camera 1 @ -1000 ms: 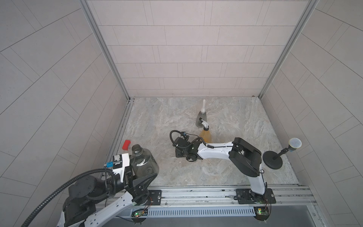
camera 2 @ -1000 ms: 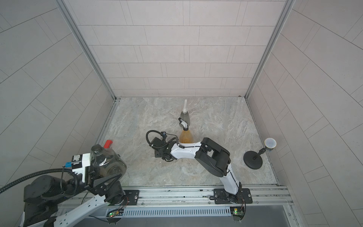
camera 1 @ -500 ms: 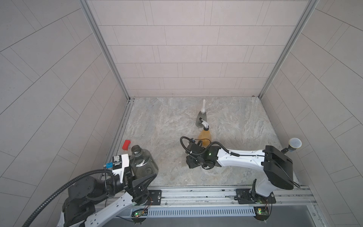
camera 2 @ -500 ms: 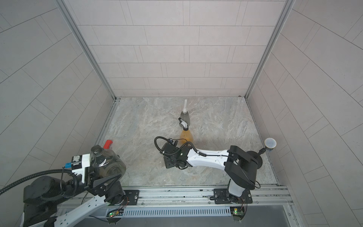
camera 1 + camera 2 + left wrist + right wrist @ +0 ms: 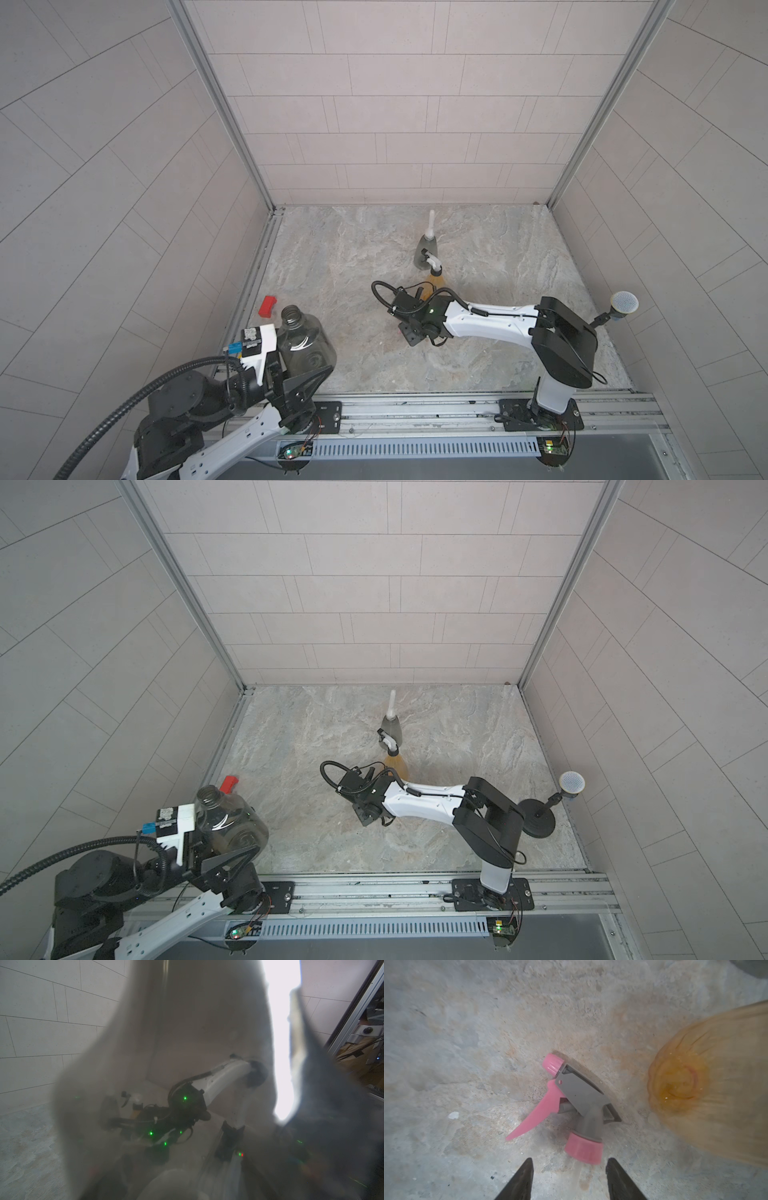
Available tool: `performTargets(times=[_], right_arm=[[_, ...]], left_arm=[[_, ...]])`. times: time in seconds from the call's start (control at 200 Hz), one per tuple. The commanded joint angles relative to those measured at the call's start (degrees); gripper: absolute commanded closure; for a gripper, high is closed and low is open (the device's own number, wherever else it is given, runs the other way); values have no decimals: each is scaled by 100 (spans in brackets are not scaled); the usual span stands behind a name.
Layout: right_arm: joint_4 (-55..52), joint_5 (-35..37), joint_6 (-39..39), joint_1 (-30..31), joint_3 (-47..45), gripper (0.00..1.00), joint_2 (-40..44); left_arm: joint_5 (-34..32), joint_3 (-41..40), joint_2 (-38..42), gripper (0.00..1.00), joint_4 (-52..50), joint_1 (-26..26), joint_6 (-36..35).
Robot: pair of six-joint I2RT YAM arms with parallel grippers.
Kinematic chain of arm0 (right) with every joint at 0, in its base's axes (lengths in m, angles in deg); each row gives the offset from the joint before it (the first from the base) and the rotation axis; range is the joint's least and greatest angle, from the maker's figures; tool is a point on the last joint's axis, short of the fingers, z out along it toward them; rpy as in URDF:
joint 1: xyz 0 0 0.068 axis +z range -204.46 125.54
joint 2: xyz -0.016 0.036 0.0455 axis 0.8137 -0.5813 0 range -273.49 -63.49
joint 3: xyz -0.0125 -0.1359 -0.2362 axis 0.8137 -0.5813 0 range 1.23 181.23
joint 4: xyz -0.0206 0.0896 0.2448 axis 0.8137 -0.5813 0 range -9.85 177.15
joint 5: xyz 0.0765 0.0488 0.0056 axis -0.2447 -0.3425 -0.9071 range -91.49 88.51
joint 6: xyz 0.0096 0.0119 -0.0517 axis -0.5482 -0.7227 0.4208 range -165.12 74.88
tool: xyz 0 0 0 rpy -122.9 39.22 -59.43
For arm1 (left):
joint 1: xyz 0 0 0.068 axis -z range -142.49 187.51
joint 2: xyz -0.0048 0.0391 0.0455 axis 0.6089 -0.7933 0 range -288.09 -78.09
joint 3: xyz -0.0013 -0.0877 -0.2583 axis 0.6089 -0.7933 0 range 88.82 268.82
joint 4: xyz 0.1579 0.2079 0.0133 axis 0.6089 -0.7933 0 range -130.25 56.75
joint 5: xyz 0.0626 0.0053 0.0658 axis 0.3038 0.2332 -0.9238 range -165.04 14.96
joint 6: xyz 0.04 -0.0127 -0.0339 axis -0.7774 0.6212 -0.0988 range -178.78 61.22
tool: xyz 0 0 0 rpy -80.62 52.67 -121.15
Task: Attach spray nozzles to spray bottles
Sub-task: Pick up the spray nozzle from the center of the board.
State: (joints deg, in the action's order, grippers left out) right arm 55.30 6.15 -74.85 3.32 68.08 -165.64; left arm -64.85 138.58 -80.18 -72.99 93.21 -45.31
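The pink-and-grey spray nozzle (image 5: pixel 577 1103) lies on its side on the stone floor (image 5: pixel 467 1022) just beside the orange bottle (image 5: pixel 716 1095), not touching it. Its pink screw collar is turned toward the right gripper (image 5: pixel 570 1160). That gripper hangs over it with its dark fingertips (image 5: pixel 523 1182) spread apart and nothing between them — the collar sits just ahead of the tips.

The orange bottle stands upright with a black-and-white nozzle (image 5: pixel 432 261) on its neck. Right behind it, toward the back wall (image 5: pixel 395 124) and close against it, stands a smoky grey bottle (image 5: pixel 428 245) topped by a white nozzle (image 5: pixel 431 219).

Well apart from the orange bottle, toward the front rail (image 5: pixel 415 409) on the robot's left, the left gripper (image 5: pixel 291 370) is clamped around an uncapped grey bottle (image 5: pixel 305 345) — lifted, tilted, its threaded neck bare. A red block (image 5: pixel 267 306) lies on the floor out that same way, far from the orange bottle, showing just beside the uncapped bottle's neck in both top views.
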Motion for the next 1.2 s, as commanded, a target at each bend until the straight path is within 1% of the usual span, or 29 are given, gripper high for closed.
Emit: performTargets(times=[0.0, 0.08, 0.16, 0.285, 0.51, 0.61, 0.78, 0.871, 0.951, 1.051, 1.196], right_arm=[[-166, 124, 95, -133, 131, 40, -53], [-174, 158, 83, -173, 188, 41, -141], [-181, 168, 75, -217, 231, 44, -246], [-151, 31, 25, -285, 234, 49, -383], [-123, -231, -179, -294, 261, 53, -642], [-73, -195, -199, -294, 241, 55, -679], [-42, -225, -204, -311, 267, 56, -723], [-31, -252, -208, -311, 257, 60, -711], [57, -274, -219, -298, 167, 64, -587], [316, -296, -195, -234, -23, 69, -236], [658, -262, -237, -73, -336, 71, 761]], left_arm=[[-43, -25, -142, 100, 220, 3, -13], [-57, -27, -169, 100, 232, 2, -14], [-69, -31, -186, 100, 265, 2, -19], [-51, -40, -238, 100, 275, 6, -18], [-57, -39, -276, 100, 279, 9, -20], [-81, -43, -251, 100, 279, 6, -21], [-80, -40, -263, 100, 267, 6, -6], [-76, -31, -282, 100, 266, 4, 3], [-58, -36, -292, 100, 262, 4, 14], [-58, -30, -309, 100, 249, 1, 14], [37, -7, -417, 100, 256, 2, 15]])
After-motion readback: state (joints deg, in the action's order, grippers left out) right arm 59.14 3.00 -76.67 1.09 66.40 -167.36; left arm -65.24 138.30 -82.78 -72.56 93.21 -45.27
